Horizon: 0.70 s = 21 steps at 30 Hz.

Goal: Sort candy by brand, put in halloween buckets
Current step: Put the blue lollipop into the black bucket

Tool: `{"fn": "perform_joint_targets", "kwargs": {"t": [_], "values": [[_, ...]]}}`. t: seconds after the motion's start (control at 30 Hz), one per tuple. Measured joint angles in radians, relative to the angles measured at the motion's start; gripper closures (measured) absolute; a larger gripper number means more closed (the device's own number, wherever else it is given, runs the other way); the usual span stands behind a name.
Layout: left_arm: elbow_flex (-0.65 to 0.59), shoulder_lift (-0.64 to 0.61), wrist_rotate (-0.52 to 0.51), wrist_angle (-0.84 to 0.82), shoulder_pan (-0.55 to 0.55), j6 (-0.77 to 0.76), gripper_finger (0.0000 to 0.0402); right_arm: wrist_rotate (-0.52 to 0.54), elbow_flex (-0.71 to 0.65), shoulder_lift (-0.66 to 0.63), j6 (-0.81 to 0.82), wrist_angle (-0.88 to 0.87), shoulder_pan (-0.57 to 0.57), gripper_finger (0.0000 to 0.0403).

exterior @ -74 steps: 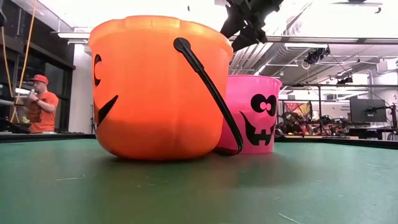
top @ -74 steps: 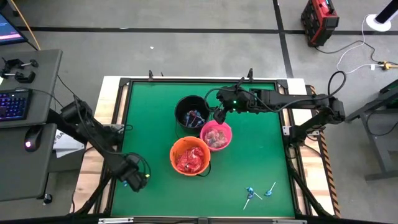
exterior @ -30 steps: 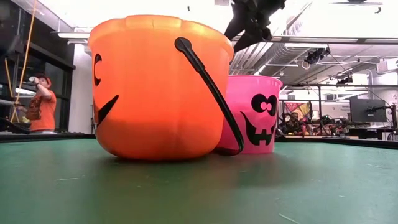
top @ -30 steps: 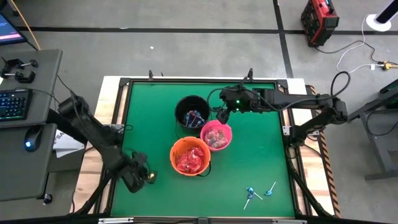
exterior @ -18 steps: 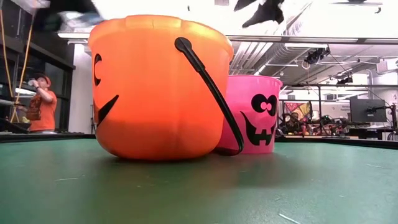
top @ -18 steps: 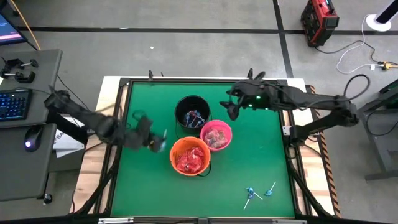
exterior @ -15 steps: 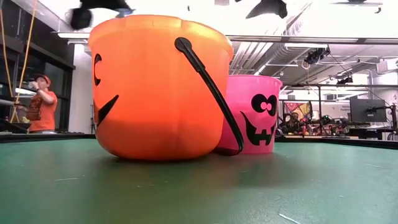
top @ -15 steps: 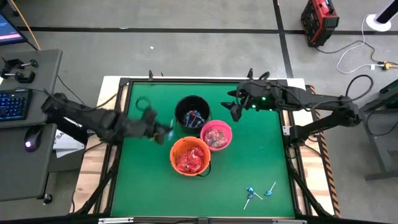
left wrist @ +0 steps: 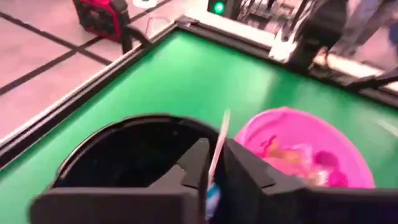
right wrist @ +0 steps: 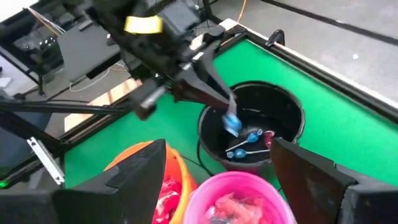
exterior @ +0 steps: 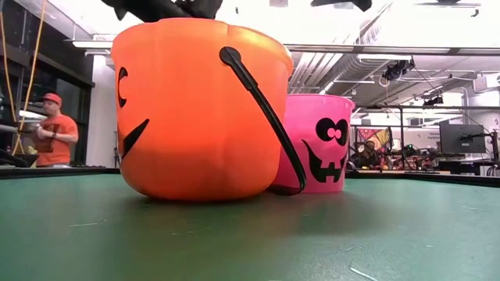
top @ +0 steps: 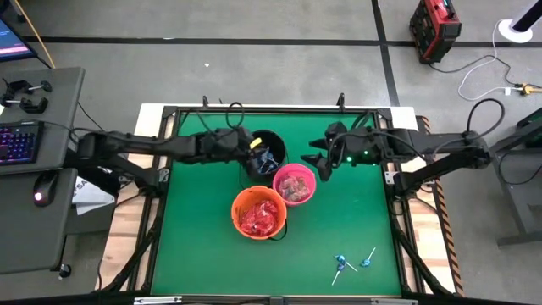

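My left gripper hangs directly over the black bucket, fingers pinching a lollipop by its thin white stick, blue head pointing down into the bucket's mouth. The stick runs lengthwise between the fingers. More blue lollipops lie inside the black bucket. My right gripper waits spread wide and empty, beside the black bucket, just past the pink bucket.
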Motion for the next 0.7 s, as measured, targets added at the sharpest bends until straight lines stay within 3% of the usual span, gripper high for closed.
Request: {"fn": "perform_joint_targets", "kwargs": {"t": [0.2,0.33,0.5,0.7], "values": [[0.023,0.031,0.08,-0.062,0.034,0.021,0.028,0.004,0.0,0.0,0.076,-0.041,0.051,0.0121],[0.047,-0.009,0.14,-0.133,0.048,-0.059,0.0226,-0.013,0.0,0.004,0.18,-0.192,0.082,0.0121],[0.066,-0.124,0.272,-0.255,0.046,-0.129,0.0192,-0.269,0.0,0.056,0.395,-0.477,0.166,0.0121],[0.066,-0.231,0.25,-0.326,-0.002,-0.2,0.0188,-0.556,0.0,0.182,0.803,-0.641,0.333,0.0121]]}}
